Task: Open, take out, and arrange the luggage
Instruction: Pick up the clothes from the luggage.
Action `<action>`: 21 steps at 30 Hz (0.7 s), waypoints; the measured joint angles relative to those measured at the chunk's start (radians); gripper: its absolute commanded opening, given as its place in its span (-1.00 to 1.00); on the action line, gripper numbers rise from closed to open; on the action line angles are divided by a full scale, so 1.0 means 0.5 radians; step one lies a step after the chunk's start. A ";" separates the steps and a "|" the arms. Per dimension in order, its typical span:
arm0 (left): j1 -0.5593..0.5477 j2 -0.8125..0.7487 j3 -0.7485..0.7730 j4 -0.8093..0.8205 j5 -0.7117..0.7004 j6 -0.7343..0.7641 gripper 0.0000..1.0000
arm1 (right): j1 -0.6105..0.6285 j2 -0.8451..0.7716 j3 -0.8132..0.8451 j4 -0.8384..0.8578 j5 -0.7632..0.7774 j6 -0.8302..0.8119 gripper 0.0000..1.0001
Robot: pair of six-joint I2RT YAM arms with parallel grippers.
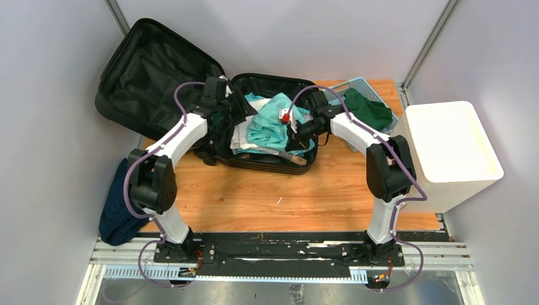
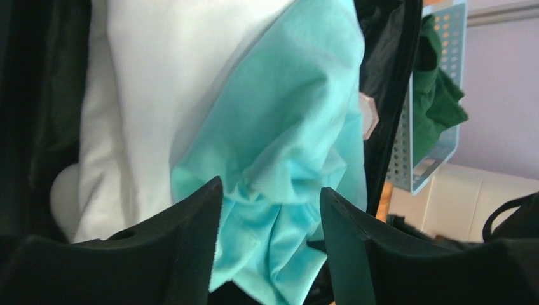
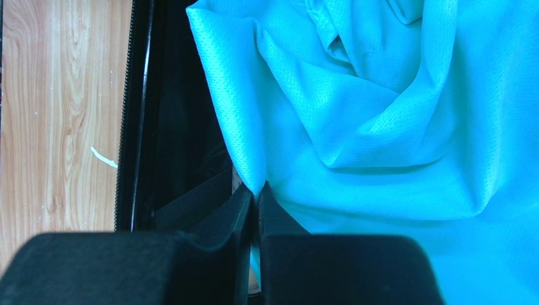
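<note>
Over the wooden table (image 1: 273, 197), seen from the top camera, the luggage (image 1: 149, 73) lies open at the far left, its lid leaning back against the wall and its base heaped with clothes. Both arms reach into it. At the left wrist, the left gripper (image 2: 270, 190) has its fingers apart, with a teal garment (image 2: 286, 114) bunched just beyond them beside a white cloth (image 2: 152, 82). At the right wrist, the right gripper (image 3: 255, 194) is pinched together on a folded edge of the teal garment, near the case's zipper rim.

Black luggage (image 1: 267, 165) lies open; lid (image 1: 152, 67) seemingly tilted back.
</note>
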 measured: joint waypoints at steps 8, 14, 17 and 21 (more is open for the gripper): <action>-0.001 -0.319 -0.227 -0.275 0.135 0.304 0.50 | 0.002 0.000 0.146 -0.128 -0.067 0.111 -0.04; -0.020 -0.548 -0.673 0.063 0.313 0.049 0.66 | 0.002 0.018 0.539 -0.212 -0.194 0.348 0.10; -0.047 -0.533 -0.762 0.187 0.328 -0.078 0.69 | 0.005 0.089 0.757 -0.156 -0.167 0.553 0.14; -0.077 -0.526 -0.832 0.394 0.326 -0.249 0.70 | 0.035 0.268 0.950 -0.089 -0.009 0.716 0.13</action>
